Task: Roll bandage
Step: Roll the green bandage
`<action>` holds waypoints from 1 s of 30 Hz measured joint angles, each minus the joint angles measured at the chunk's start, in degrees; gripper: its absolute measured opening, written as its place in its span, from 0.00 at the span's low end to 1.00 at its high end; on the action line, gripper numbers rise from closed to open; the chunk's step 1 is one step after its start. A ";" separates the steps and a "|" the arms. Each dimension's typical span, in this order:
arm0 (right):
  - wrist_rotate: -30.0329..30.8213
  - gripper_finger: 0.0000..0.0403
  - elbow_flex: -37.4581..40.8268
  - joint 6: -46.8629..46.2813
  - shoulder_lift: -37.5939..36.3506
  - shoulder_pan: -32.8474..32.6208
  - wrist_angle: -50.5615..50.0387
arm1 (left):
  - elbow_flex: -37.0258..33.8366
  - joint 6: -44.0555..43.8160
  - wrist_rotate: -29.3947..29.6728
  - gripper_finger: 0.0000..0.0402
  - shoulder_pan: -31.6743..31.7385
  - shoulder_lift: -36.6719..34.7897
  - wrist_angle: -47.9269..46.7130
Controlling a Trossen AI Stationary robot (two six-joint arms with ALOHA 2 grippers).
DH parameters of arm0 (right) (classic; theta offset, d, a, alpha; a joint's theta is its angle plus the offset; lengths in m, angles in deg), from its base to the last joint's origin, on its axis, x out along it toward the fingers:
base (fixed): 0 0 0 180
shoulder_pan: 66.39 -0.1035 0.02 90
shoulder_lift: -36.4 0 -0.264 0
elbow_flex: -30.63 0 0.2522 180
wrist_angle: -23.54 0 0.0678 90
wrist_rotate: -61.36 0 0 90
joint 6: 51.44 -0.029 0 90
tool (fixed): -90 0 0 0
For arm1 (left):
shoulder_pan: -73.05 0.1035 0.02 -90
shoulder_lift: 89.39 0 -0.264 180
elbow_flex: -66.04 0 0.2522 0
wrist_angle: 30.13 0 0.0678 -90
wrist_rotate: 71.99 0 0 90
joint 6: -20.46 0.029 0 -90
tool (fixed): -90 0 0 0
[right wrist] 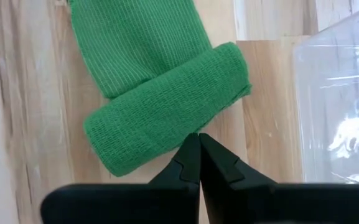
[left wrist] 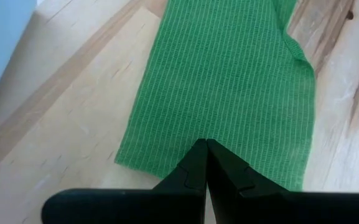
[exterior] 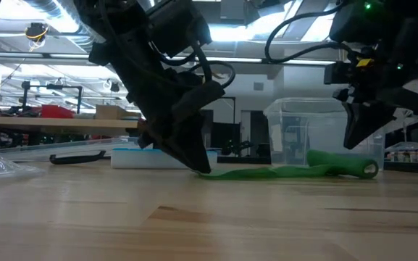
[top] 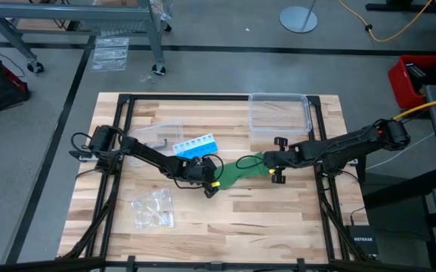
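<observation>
The right gripper has its jaws together, empty, with the tips at the near edge of the rolled end of the bandage; whether they touch the cloth or sit just off it I cannot tell. In the right wrist view the roll lies crosswise just ahead of the tips, a short fat fold, with the flat strip running on away from it.

The left gripper also has its jaws together. Their tips press down on the other end of the bandage, close to its cut edge, pinning it to the desk rather than clamping it.

Seen from above, the bandage lies mid-desk between the two grippers, its long axis running roughly from the left gripper up and across toward the right one. The rolled end points toward the right arm, the flat free end toward the left. So the right gripper is the nearer one to the roll, and the roll's own axis lies across the strip.

My reading is that rolling has started, with most of the strip still flat. The next turn depends on the right jaws pushing the roll along the strip toward the left gripper, while the left keeps the far end anchored. The soft cloth may bunch or skew.

A clear box stands just beyond the roll.
</observation>
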 joint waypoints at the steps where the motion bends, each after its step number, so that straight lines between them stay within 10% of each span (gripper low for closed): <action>1: 0.01 0.01 0.00 -0.03 0.00 0.00 0.01 | 0.00 0.09 -0.02 0.00 0.00 0.00 -0.10; 30: -1.58 0.01 -0.12 -0.03 0.00 0.00 -0.75 | -0.07 0.20 -0.13 0.00 0.00 0.04 -0.98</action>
